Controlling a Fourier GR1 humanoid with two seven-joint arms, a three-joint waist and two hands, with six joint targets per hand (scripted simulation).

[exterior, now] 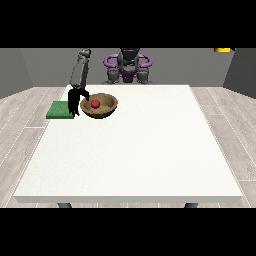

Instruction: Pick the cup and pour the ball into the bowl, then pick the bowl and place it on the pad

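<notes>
A brown wooden bowl (pixel 102 111) sits at the table's far left with a red ball (pixel 95 103) inside it. The hand at the view's left (pixel 75 101) hangs from its grey arm at the bowl's left rim. Its thumb arches over the rim while its fingers point down along the outer wall, so the rim is between them, not yet pinched. A green pad (pixel 60 110) lies flat just left of the bowl, partly behind the fingers. I cannot tell whether the bowl rests on the table or is slightly raised. The yellow cup shows in part at the top right. A dark bit of the other hand shows by the cup.
The white table (pixel 130 150) stretches wide towards the camera, its left edge close beside the pad. The robot's torso (pixel 128 67) stands behind the far edge. The yellow cup (pixel 224 49) sits at the top right.
</notes>
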